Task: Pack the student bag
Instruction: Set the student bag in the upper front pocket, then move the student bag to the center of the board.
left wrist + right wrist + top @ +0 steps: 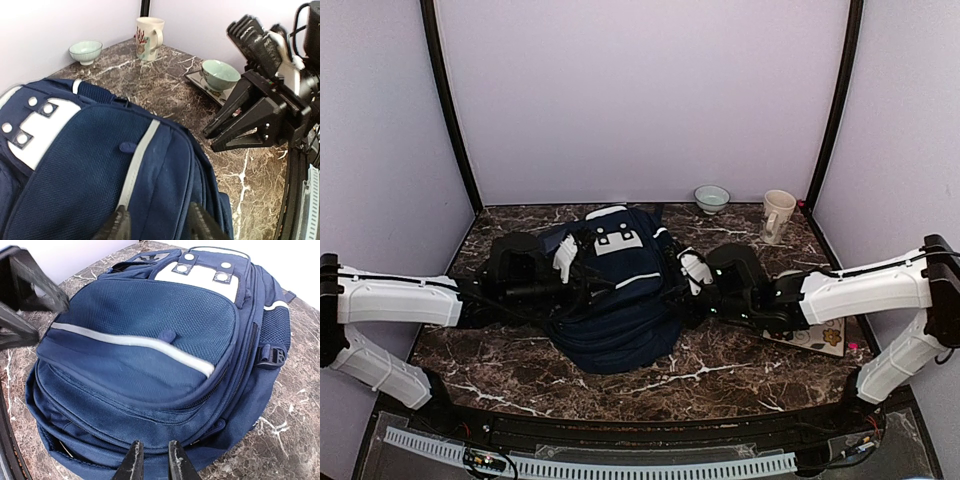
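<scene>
The left gripper (159, 221) is released, its two fingers spread apart just over the front of the student bag (615, 310) near one end of its white stripe, with nothing caught between them. The right gripper (152, 456) stands at the bag's opposite edge. Its jaws are parted only a little, leaving a narrow slit with blue fabric behind it and nothing pinched in it. The bag lies flat, front side up, in the middle of the marble counter (720, 385) between the two arms, its grey-white patch toward the back wall. By that wall stand a pale green bowl (85, 51) and a cream mug (149, 37). A second green bowl (220, 74) sits on a tray (197, 80) near the right arm.
</scene>
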Available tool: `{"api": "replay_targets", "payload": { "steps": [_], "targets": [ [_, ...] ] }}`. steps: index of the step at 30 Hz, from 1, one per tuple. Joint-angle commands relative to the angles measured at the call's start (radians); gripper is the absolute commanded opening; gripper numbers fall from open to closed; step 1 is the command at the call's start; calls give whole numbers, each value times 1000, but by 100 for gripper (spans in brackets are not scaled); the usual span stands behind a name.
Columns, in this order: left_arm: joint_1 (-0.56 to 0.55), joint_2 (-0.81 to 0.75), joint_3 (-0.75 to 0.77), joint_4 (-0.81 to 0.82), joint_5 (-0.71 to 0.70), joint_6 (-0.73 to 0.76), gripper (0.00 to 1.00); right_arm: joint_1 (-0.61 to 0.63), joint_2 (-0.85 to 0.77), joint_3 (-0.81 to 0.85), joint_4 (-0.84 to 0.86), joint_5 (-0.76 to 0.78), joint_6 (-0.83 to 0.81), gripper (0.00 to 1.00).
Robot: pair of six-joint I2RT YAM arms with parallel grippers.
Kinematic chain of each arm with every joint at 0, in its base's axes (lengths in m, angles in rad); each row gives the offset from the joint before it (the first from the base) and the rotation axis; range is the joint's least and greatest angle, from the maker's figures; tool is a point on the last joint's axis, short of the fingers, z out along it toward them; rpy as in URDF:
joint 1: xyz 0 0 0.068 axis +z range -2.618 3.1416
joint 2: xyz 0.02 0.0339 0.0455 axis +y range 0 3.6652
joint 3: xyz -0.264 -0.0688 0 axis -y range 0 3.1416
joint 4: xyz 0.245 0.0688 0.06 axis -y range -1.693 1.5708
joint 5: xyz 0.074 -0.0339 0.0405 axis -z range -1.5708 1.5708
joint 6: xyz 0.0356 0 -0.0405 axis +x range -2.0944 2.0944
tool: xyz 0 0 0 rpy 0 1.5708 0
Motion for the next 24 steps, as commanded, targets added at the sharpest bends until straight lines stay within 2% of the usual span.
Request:
{"api": "replay_targets", "payload": {
  "steps": [1, 5, 8, 13, 16, 20, 24],
  "targets": [
    [-5, -88, -14, -57, -41, -14, 47, 11, -38, -24, 13, 26, 19, 19],
    [-13, -149, -22, -124, -101, -27, 54, 17, -49, -32, 15, 25, 21, 19],
    [-24, -190, -22, -186, -163, -37, 56, 23, -56, -35, 15, 25, 23, 19],
    [-92, -239, 11, -384, -385, -72, 58, 32, -73, -45, 17, 31, 24, 20],
    [-147, -260, 28, -524, -505, -114, 59, 36, -86, -55, 22, 37, 27, 24],
    [-165, -283, 24, -681, -607, -205, 59, 40, -90, -61, 24, 36, 29, 35],
    [-165, -320, -8, -728, -662, -264, 59, 47, -87, -62, 31, 34, 30, 43]
  ]
}}
